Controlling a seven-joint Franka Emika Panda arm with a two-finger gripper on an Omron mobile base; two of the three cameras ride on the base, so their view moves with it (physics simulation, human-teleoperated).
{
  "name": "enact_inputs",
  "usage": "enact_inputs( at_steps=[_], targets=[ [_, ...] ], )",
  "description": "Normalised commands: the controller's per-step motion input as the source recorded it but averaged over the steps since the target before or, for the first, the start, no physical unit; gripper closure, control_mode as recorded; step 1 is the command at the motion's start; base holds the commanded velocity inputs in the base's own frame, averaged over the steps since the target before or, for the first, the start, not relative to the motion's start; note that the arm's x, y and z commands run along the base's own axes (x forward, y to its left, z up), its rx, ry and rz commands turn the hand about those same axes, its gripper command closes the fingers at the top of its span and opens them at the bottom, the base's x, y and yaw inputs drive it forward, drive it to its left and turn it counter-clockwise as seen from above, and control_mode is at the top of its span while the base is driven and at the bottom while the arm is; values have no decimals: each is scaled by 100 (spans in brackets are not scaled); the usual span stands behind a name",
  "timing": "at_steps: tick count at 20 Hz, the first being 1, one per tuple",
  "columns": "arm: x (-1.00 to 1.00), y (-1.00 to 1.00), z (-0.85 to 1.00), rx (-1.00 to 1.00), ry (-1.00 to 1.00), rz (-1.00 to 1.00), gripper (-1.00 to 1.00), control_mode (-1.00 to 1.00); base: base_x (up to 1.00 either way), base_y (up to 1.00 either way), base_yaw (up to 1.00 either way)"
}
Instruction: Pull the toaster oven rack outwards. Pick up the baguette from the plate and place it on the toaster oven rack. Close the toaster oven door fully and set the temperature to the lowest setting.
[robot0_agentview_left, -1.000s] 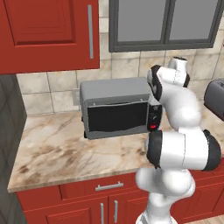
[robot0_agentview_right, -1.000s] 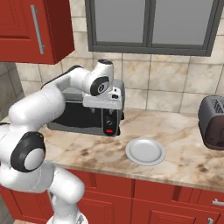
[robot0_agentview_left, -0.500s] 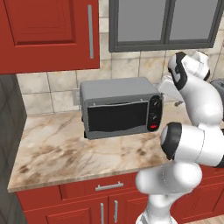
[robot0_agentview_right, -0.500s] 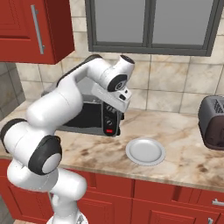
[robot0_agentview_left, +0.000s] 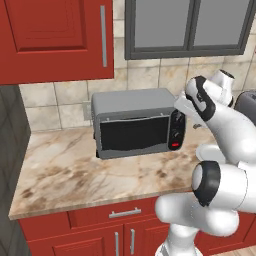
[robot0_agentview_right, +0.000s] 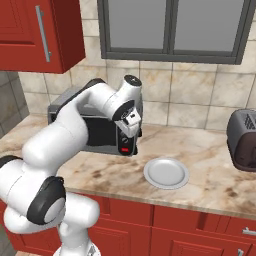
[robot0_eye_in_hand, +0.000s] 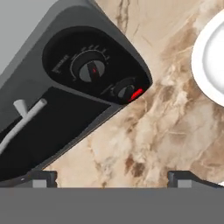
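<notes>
Gripper (robot0_eye_in_hand: 112, 177) spread wide with nothing held, poised above the control strip (robot0_eye_in_hand: 98, 72) end of the toaster oven (robot0_agentview_left: 137, 122), toaster oven door (robot0_agentview_left: 134, 133) shut, 2 knobs and red button (robot0_eye_in_hand: 136, 93) visible, plate (robot0_agentview_right: 166, 173) bare on marble counter (robot0_agentview_right: 210, 165) just beside.

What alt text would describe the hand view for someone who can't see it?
Tilted close-up of the toaster oven: its black control strip carries two knobs and a red button above the shut dark glass door with its pale handle. Marbled counter lies beside it, a white plate at the edge; two dark fingertips stand wide apart.
</notes>
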Motion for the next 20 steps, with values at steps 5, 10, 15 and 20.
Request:
enact_inputs(
  at_steps=[5, 10, 15, 20],
  targets=[
    [1, -20, -37, -1, -18, -14, -100, -100, 0, 0, 0],
    [0, -14, -4, 3, -31, 0, -100, -100, 0, 0, 0],
    [0, -22, 42, 0, -19, 1, -100, -100, 0, 0, 0],
    [0, -11, 74, -1, -14, 0, -100, -100, 0, 0, 0]
  ],
)
